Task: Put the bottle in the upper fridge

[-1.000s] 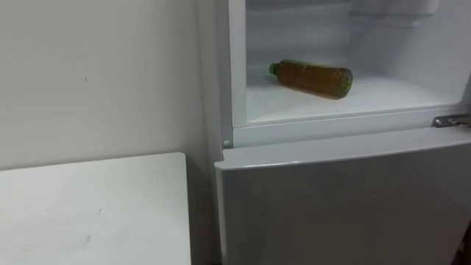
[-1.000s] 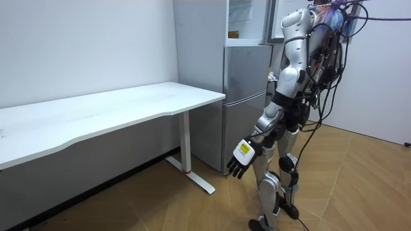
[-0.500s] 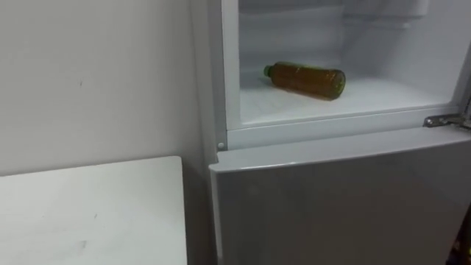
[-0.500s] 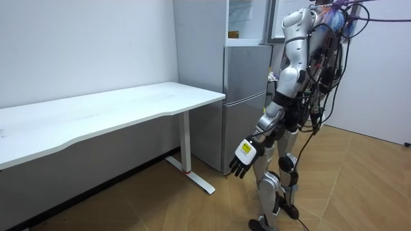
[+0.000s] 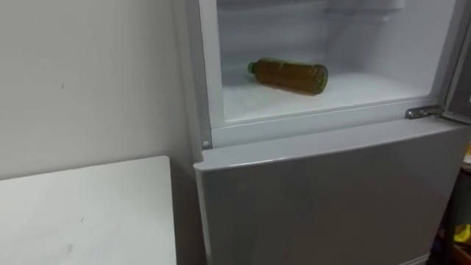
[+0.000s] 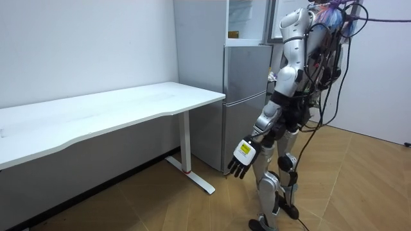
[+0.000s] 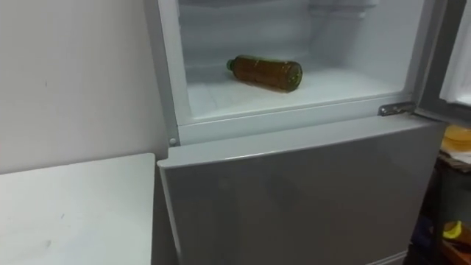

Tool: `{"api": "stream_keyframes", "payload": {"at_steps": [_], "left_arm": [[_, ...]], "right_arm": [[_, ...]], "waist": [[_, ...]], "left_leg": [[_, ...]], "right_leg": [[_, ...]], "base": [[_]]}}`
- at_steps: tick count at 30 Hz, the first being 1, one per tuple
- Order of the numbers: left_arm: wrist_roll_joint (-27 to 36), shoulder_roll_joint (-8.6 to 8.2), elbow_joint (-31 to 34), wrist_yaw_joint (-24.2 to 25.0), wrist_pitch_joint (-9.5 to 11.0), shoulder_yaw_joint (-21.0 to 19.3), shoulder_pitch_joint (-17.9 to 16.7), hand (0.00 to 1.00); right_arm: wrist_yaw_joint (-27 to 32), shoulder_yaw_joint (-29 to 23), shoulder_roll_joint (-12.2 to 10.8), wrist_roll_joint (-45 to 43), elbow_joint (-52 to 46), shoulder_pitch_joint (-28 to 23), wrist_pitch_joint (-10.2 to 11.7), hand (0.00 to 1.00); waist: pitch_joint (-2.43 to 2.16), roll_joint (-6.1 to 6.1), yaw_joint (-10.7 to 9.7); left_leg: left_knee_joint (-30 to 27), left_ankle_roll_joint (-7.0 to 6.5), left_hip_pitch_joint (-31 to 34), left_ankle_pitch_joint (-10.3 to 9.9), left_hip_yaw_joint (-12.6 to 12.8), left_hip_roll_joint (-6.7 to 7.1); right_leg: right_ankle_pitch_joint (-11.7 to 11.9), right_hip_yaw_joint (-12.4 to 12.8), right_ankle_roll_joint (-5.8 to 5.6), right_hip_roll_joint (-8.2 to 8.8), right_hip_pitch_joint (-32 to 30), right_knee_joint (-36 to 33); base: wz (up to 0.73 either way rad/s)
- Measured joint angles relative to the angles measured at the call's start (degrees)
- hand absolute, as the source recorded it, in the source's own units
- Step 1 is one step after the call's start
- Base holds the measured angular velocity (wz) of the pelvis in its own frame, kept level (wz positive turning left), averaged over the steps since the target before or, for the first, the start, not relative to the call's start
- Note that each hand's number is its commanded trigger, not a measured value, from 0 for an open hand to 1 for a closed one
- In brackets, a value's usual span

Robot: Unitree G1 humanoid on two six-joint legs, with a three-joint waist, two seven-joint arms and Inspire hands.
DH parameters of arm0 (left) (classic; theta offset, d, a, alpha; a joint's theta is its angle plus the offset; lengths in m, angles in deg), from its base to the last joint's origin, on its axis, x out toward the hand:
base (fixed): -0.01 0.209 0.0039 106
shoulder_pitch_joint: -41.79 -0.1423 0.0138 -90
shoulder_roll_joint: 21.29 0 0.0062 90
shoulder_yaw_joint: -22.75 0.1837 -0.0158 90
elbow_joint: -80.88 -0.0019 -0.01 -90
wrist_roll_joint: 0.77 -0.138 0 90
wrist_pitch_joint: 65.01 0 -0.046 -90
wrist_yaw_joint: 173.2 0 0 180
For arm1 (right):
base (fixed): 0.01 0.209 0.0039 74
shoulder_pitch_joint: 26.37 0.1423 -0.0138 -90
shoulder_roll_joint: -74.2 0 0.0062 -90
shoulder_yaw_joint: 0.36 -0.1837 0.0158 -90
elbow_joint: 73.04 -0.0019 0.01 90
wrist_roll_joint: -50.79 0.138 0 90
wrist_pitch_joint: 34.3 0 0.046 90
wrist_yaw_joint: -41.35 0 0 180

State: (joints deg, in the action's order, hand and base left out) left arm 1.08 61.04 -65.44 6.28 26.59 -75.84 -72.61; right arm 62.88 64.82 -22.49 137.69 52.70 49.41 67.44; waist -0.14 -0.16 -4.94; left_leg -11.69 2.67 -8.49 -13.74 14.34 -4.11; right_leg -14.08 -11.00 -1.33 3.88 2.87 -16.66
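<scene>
Bottle [image 5: 288, 75] of amber liquid lies on its side on the white floor of the upper fridge compartment [image 5: 316, 120], cap toward the robot's left and base toward its right, toward the back of the space and well apart from both side walls. No hand touches it. The upper door [image 5: 462, 59] stands open at the right edge of the eye views, above a metal hinge bracket [image 5: 422, 112] at the compartment's lower right corner. Below the compartment, the grey lower door [image 5: 324, 199] is closed. A white table [image 5: 81, 213] stands to the left of the fridge, its corner close against the fridge's side, with a pale wall [image 5: 88, 81] behind it. In the room view the robot stands upright on a wooden floor [image 6: 359, 186], directly in front of the tall fridge [image 6: 244, 96] and just past the end of the long table, its head level with the open compartment. Its left hand [image 6: 241, 157] hangs low beside its thigh on the side nearer the camera, fingers loosely spread and pointing down, holding nothing and well below the shelf where the bottle rests.
</scene>
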Motion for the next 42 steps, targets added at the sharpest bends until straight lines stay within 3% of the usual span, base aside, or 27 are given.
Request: {"api": "stream_keyframes", "payload": {"at_steps": [2, 3, 5, 8, 10, 15, 22, 26, 32, 42], "left_arm": [[-0.1, 0.08, 0.2, -0.1, 0.5, -3.8, -0.1, 0.00], [-0.1, 0.24, 0.3, -0.1, 0.5, -4.3, -0.1, 0.00], [-0.2, 1.09, 1.2, -0.2, 0.6, -5.0, -0.1, 0.00], [-0.2, 1.85, 1.5, -0.5, 1.3, -5.0, 0.2, 0.00], [-0.4, 1.87, 1.5, -0.5, 1.4, -4.9, 0.2, 0.00], [-4.1, 1.81, 1.5, -0.1, 1.2, -5.9, -0.4, 0.00], [-6.0, 1.76, 2.0, 0.0, 1.2, -5.8, 0.1, 0.00], [-6.6, 1.07, 1.6, 0.2, 1.2, -5.9, 0.2, 0.00], [-6.6, 0.85, 1.4, 2.3, 1.2, -5.9, 0.3, 0.00], [-10.5, 0.75, -0.2, 4.8, 1.3, -7.0, 0.3, 0.00]], "right_arm": [[0.3, -4.7, 1.9, 1.1, -4.3, 1.8, 0.2, 0.00], [0.4, -5.8, 2.6, 1.1, -5.2, 2.6, 0.2, 0.00], [0.4, -8.5, 6.0, 1.2, -7.1, 5.9, 0.7, 0.00], [0.3, -10.3, 8.1, 1.4, -9.1, 8.3, 1.5, 0.00], [0.9, -12.1, 8.2, 1.8, -11.4, 9.0, 1.5, 0.00], [1.2, -14.8, 8.4, 1.7, -20.8, 9.6, 1.9, 0.00], [1.8, -15.6, 9.0, -1.6, -30.6, 15.4, 2.1, 0.00], [2.0, -14.8, 9.2, -4.5, -37.9, 16.0, 2.3, 0.00], [1.6, -14.7, 9.3, -6.2, -43.3, 16.0, 2.5, 0.00], [1.7, -14.6, 9.3, -6.1, -43.9, 16.0, 2.0, 0.00]], "waist": [[0.11, -0.52, -0.1], [0.19, -0.65, -0.4], [0.33, -1.29, -1.3], [0.42, -2.08, -1.3], [0.28, -2.71, -1.3], [0.23, -2.98, -1.1], [0.20, -2.55, -1.0], [0.07, -1.84, -0.4], [0.01, -1.21, 0.5], [-0.03, -1.10, 0.5]], "left_leg": [[0.0, 0.00, -0.1, 0.0, 0.1, 0.02], [0.0, 0.00, -0.1, 0.0, 0.1, 0.02], [0.1, 0.00, 0.0, 0.0, 0.1, -0.01], [0.1, 0.02, 0.4, 0.0, 0.0, -0.19], [0.0, 0.02, 1.0, 0.0, -0.1, -0.17], [0.0, 0.02, 1.0, 0.0, -0.2, -0.13], [-0.4, 0.01, 1.5, 0.0, -0.1, -0.10], [-1.1, 0.02, 1.8, 0.0, -0.1, -0.22], [-0.6, 0.02, 2.0, 0.0, 0.0, -0.17], [0.1, 0.02, 2.0, 0.0, -0.3, -0.08]], "right_leg": [[0.0, 0.0, -0.01, 0.03, 0.0, 0.0], [0.0, 0.0, -0.01, 0.03, 0.1, 0.1], [0.0, -0.2, -0.01, -0.02, 0.1, 0.3], [0.1, -0.4, 0.07, -0.20, 0.2, 0.9], [0.1, -0.6, 0.06, -0.17, -0.1, 1.0], [0.1, -0.6, 0.06, -0.15, 0.0, 1.0], [0.1, -0.6, 0.06, -0.10, 0.0, 1.0], [0.1, -0.8, 0.07, -0.08, -0.1, 1.0], [0.1, -1.0, 0.10, -0.01, -0.7, 1.2], [0.1, -1.0, 0.08, 0.01, -0.9, -0.1]], "base": [[-0.04], [0.00], [0.05], [0.04], [0.03], [-0.01], [0.00], [0.02], [0.02], [0.00]]}}
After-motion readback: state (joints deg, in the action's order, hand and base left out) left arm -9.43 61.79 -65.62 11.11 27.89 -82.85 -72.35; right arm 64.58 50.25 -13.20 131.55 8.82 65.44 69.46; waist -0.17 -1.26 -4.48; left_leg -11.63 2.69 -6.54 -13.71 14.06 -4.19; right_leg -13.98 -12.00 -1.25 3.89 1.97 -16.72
